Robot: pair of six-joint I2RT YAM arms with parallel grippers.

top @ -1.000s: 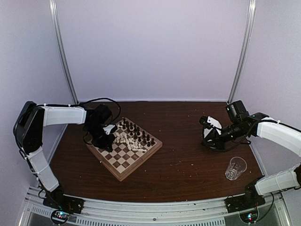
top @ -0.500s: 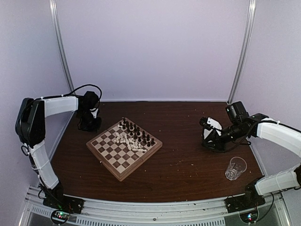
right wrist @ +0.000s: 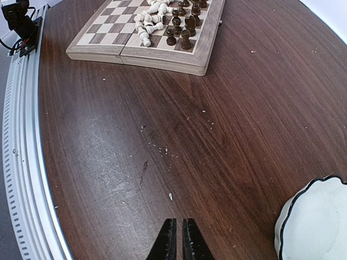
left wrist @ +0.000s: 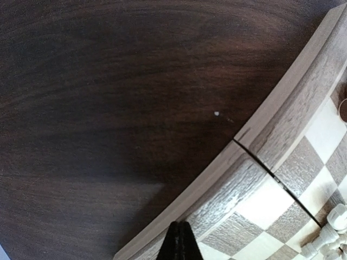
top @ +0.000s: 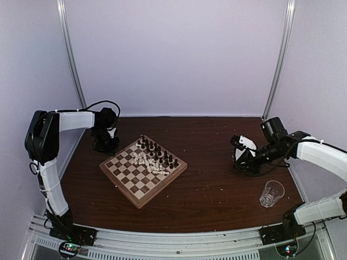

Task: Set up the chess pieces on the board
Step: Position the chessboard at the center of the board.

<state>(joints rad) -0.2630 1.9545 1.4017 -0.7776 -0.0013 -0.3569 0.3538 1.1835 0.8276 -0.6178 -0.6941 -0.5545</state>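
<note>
One board (top: 132,182) lies cornerwise on the left half of the dark, wood-grained bench (top: 217,184). It is a square of light and dark brown checks inside a tan wooden border. My left wrist view shows a thin seam across it where two halves meet.

The chess pieces (top: 154,158) are all on the half of the board farther from the arms. The dark pieces (top: 168,157) are small turned figurines that stand upright in roughly two rows along the far right edge. The cream pieces (top: 145,160) lie tipped over in one loose heap just beside them, toward the middle. From my screens I cannot count either colour exactly.

There are two arms. The left arm (top: 73,120) has a white shell and black joints. It reaches to the bench just beside the board's far left edge, and the left jaws are pressed together with nothing between them. The right arm (top: 320,153) sits well apart from the board, on the right side. The right jaws are closed to a hairline gap and empty, pointing down at bare wood flecked with pale crumbs.

One clear glass tumbler (top: 271,193) stands upright near the right arm. One white bowl (right wrist: 312,225) with a dark scalloped rim shows at the corner of the right wrist view. One ribbed metal rail (right wrist: 21,162) runs along the bench's near edge.
</note>
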